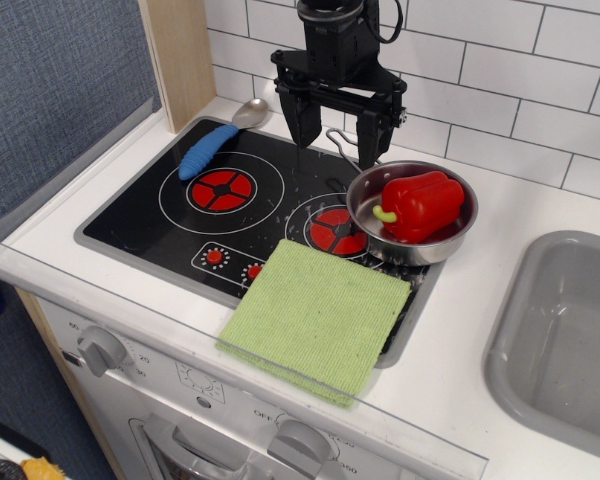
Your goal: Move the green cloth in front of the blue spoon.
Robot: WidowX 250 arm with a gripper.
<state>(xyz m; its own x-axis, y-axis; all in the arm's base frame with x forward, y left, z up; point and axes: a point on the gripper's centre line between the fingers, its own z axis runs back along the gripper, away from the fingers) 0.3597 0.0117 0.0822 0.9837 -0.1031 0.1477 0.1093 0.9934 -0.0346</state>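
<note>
The green cloth (318, 315) lies flat at the front right of the black stovetop (170, 215), overhanging its front edge. The blue spoon (218, 139) lies at the stovetop's back left corner, blue handle toward the front, silver bowl toward the wall. My gripper (336, 145) hangs open and empty above the back of the stovetop, between the spoon and the steel pan (412, 212), well behind the cloth.
The steel pan holds a red bell pepper (420, 203) and sits on the right burner, just behind the cloth's far edge. A grey sink (570, 330) is at the right. A wooden post (180, 60) and a tiled wall stand behind. Stove knobs (102, 350) are on the front panel.
</note>
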